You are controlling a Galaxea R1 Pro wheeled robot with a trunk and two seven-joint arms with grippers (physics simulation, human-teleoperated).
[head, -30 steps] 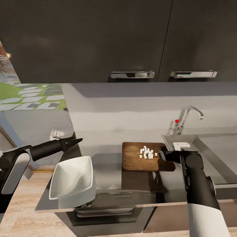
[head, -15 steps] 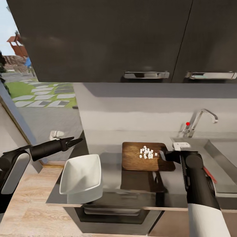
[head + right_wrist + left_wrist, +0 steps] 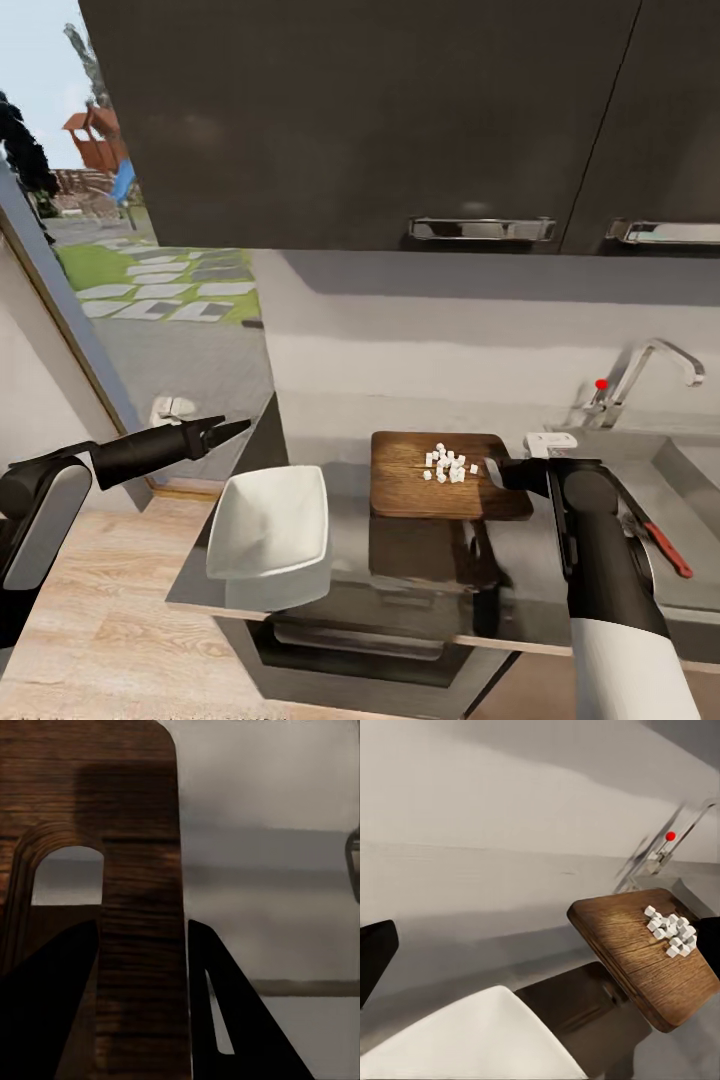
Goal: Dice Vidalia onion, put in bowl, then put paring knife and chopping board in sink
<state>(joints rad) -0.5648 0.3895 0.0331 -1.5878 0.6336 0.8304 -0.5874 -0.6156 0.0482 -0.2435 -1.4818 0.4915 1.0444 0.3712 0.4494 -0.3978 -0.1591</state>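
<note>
**Right hand clamped on chopping board; board carried level above the table**

Right hand [image 3: 497, 472]: closed on the handle end of the chopping board [image 3: 415, 476]. In the right wrist view the two dark fingers [image 3: 225, 1020] stand on either side of the wooden strip beside the slot hole, gripping it.

Chopping board: held roughly level, raised off the table [image 3: 520, 590]; its dark shadow lies on the grey surface below and in front of it. The diced onion [image 3: 448, 464], a cluster of small white cubes, sits on the board near the gripped end, just beside the right hand.

Left hand [image 3: 228, 432]: holds nothing; its fingertips stand wide apart. It hangs in the air over the left end of the table, well apart from the board.

Bowl [image 3: 268, 522]: white, square-rimmed, upright on the table near its left front corner, below and to the right of the left hand, left of the board and apart from it.

Sink [image 3: 690, 470]: at the right end of the table, with the chrome tap [image 3: 640, 372] and its red dot behind it.

Paring knife [image 3: 662, 544]: red handle visible in the steel sink basin, right of the right arm.

Background: dark wall cabinets [image 3: 380, 120] above; a garden path seen through an opening at the left.
</note>
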